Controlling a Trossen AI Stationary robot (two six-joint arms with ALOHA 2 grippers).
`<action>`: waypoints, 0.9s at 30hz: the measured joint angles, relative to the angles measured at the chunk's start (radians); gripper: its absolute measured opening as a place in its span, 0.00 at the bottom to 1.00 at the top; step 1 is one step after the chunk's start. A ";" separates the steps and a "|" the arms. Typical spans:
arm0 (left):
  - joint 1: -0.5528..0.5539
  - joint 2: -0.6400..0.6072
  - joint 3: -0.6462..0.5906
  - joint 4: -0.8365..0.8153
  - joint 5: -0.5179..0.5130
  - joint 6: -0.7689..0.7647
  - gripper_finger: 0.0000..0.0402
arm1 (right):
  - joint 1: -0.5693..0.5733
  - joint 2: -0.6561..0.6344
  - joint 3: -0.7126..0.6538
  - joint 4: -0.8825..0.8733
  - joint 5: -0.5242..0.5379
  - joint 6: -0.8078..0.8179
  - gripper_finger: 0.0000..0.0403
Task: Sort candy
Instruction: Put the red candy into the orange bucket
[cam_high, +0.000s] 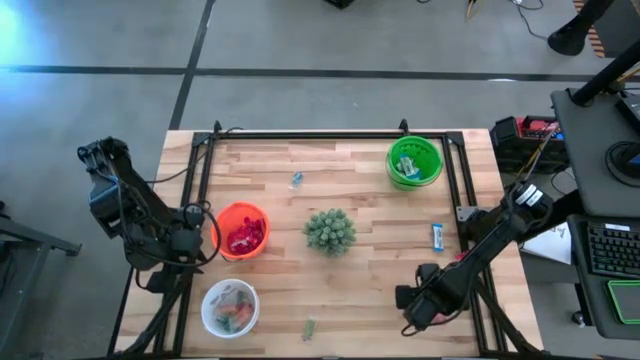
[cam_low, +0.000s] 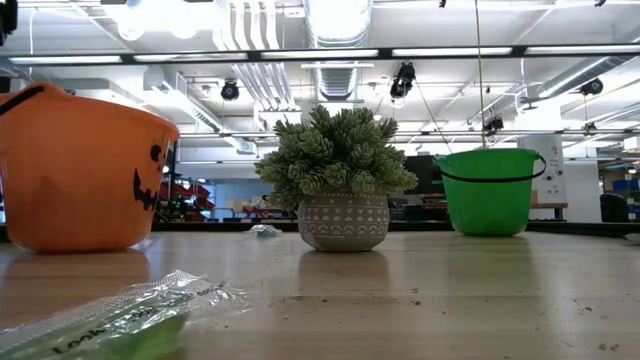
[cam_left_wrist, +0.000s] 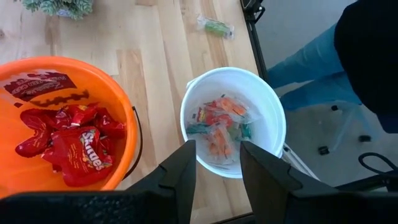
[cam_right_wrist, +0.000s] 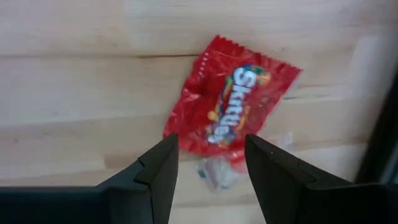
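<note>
A red candy packet (cam_right_wrist: 229, 112) lies flat on the wood near the table's right near corner. My right gripper (cam_right_wrist: 211, 158) (cam_high: 413, 302) hangs open just above it, pointing down, one finger on either side of the packet's near end. A small clear wrapped piece (cam_right_wrist: 217, 172) lies beside the packet. My left gripper (cam_left_wrist: 217, 165) (cam_high: 188, 245) is open at the table's left edge, up beside the white bowl (cam_left_wrist: 272, 118), which holds clear-wrapped orange and green candy (cam_left_wrist: 219, 127). The orange bowl (cam_left_wrist: 121, 112) holds red packets (cam_left_wrist: 78, 146).
A potted spiky plant (cam_high: 329, 230) stands mid-table, and a green bowl (cam_high: 414, 161) at the far right. Loose candy lies about: a blue-and-white bar (cam_high: 437, 236), a blue piece (cam_high: 296, 180), a green piece (cam_high: 309, 328) near the front edge. A person's legs (cam_left_wrist: 311, 59) show beyond the table.
</note>
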 joint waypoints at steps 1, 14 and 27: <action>0.000 -0.001 0.000 0.000 0.000 -0.003 0.27 | -0.003 0.000 -0.012 0.018 0.003 0.000 0.43; 0.000 -0.005 0.000 0.003 0.001 -0.068 0.27 | -0.004 0.000 -0.120 0.080 0.002 0.003 0.44; 0.000 -0.004 0.000 0.010 0.001 -0.165 0.27 | 0.001 0.005 -0.259 0.289 0.010 -0.022 0.27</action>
